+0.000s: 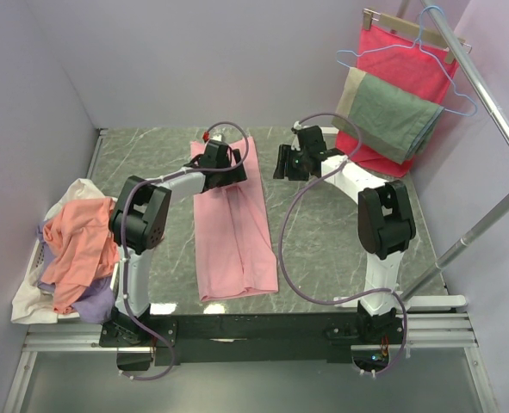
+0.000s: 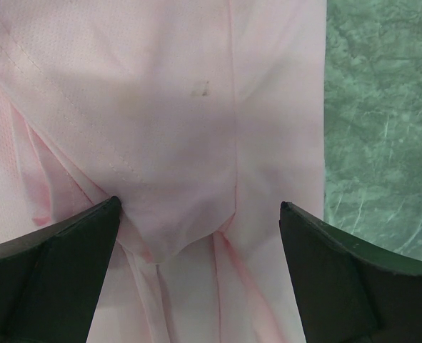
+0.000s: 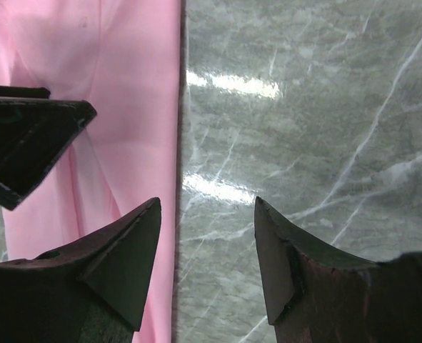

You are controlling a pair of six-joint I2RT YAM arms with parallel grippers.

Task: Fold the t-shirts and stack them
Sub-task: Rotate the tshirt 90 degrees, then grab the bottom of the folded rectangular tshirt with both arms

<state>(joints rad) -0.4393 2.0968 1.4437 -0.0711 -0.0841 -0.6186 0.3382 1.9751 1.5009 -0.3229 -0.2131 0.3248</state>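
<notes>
top external: one pink t-shirt (image 1: 234, 225) flat, three heaped t-shirts (image 1: 77, 249)

Top cam looks down from above/behind; wrist cams close, facing down (all share pink t-shirt (image 1: 237, 241)).

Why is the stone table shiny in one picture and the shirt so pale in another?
Right wrist view: light reflects off the polished table as two white glare streaks. Left wrist view: the pink t-shirt looks washed out, with a soft grey shadow near the left pincer. Top external view: even light, only faint shadows.
</notes>
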